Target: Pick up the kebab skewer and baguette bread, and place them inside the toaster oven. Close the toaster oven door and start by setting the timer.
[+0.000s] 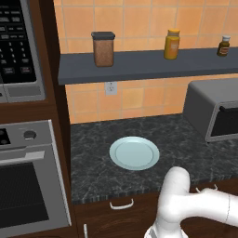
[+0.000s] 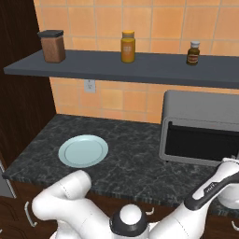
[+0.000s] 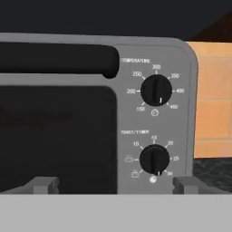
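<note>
Fingertips [image 3: 45, 185] sit at bottom of hand view, one lower left, one lower right [image 3: 186, 183], spread wide w/ nothing between them: gripper [image 3: 116, 185] is open. Behind them, filling most of that frame, the oven [image 3: 179, 131] front: door [image 3: 54, 136] dark glass at left and centre, closed, black bar handle [image 3: 59, 59] across upper left. Right of the door, the panel: temp knob [image 3: 156, 90] upper centre-right, timer knob [image 3: 154, 159] below it at lower centre-right, pointer down toward the bottom of its dial. Orange tile at far right edge.

Left base view, L to R: microwave [image 1: 16, 46] keypad upper left, built-in oven [image 1: 25, 186] lower left, pale plate [image 1: 134, 153] at centre on dark counter [image 1: 93, 167], bare. Arm [image 1: 186, 204] rises lower right. Toaster oven at right edge. Shelf [image 1: 139, 65] across the top holds brown jar [image 1: 103, 49], yellow bottle [image 1: 171, 44], small dark bottle [image 1: 223, 46].

Right base view: plate lower left of centre, arm across the bottom, its hand end at lower right just in front of the oven at right centre, door shut. Same jar and bottles on shelf above, outlet [image 2: 89, 85] on tile below it.

Skewer, baguette: can't tell where.
</note>
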Tool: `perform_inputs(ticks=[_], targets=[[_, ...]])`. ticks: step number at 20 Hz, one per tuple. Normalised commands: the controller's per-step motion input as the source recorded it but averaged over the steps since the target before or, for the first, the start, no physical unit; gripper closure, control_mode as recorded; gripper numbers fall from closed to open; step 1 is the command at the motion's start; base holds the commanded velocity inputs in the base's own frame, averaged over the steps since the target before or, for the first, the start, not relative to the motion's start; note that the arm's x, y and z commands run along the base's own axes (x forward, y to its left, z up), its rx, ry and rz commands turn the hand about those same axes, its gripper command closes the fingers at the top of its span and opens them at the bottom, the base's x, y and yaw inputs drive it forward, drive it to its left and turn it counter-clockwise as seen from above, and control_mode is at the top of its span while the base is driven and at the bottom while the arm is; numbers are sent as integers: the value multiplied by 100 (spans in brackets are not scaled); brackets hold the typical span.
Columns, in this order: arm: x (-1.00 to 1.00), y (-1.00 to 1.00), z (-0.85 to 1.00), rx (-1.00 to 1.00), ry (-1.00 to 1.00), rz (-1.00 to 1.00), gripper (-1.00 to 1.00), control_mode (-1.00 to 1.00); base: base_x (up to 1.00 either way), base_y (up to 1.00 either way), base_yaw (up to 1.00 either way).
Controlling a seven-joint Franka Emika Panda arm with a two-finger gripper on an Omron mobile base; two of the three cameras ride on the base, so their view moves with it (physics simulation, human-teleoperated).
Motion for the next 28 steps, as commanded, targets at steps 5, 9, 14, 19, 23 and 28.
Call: perform_inputs(ticks=[5, 9, 14, 19, 23, 28], targets=[[16, -23, -4, 0, 0, 2, -100, -100, 0, 0, 0], [-11, 39, -8, 0, 0, 0, -100, -100, 0, 0, 0], [-12, 76, -5, 0, -3, 0, -100, -100, 0, 0, 0], [3, 49, 0, 0, 0, -10, -100, -100, 0, 0, 0], [0, 31, 0, 0, 0, -14, -100, -100, 0, 0, 0], [-4, 30, 0, 0, 0, -15, -100, -100, 0, 0, 0]])
